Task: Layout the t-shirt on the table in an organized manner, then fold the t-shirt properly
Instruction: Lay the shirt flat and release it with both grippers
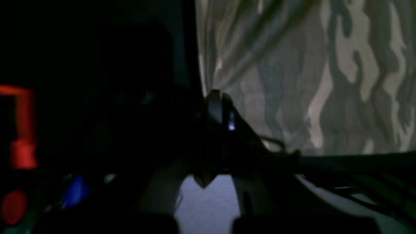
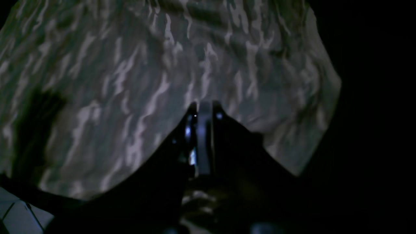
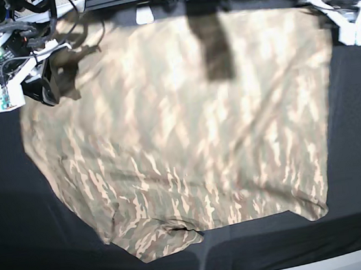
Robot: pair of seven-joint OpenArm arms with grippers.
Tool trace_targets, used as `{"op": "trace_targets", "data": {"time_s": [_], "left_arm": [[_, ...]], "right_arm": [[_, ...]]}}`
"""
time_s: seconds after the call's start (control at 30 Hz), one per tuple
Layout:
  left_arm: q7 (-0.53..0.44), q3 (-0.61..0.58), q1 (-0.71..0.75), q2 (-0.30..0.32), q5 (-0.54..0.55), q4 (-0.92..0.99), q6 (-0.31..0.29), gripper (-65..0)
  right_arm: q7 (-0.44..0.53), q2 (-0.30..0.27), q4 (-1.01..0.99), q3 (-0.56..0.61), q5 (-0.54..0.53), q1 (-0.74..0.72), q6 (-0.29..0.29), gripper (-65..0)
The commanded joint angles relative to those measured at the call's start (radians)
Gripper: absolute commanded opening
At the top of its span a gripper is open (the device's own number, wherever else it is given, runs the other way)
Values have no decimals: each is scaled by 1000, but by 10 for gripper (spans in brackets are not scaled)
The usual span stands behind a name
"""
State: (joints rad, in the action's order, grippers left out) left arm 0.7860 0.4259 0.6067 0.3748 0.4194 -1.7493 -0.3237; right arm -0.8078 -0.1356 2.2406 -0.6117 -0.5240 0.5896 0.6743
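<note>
Layout step. Tan-olive camouflage cotton t-shirt (image 3: 180, 128) spread across black-cloth table (image 3: 7, 213). Left gripper (image 1: 214, 97) pinching shirt's far corner; right gripper (image 2: 203, 109) pressed together, empty, above the shirt. Next: tug hem taut, smooth wrinkles.

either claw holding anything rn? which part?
Only the left claw is shut on the t-shirt: it pinches its edge at a far corner; the right claw is empty, above the shirt.
</note>
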Motion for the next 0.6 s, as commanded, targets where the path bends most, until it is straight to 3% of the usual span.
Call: {"op": "trace_targets", "data": {"time_s": [0.0,0.03,0.13,0.23,0.37,0.57], "left_arm": [[7,7,8,16,19,-7,9,-650],[6,7,8,19,51,-7,9,-650],[6,7,8,19,148,-7,8,-650],[6,7,8,19,196,-7,4,-650],[6,7,8,19,200,-7,-6,-650],[6,7,8,19,200,-7,-6,-650]], "right_arm": [[-2,-9,21,-3,-3,0,6,-650],[-43,-9,21,-1,0,0,6,-649],[-201,-20,21,25,-6,2,24,-541],[-267,-90,21,84,-109,24,24,-511],[-269,-195,41,210,-113,76,24,-511],[-123,-298,116,389,127,165,24,-511]]}}
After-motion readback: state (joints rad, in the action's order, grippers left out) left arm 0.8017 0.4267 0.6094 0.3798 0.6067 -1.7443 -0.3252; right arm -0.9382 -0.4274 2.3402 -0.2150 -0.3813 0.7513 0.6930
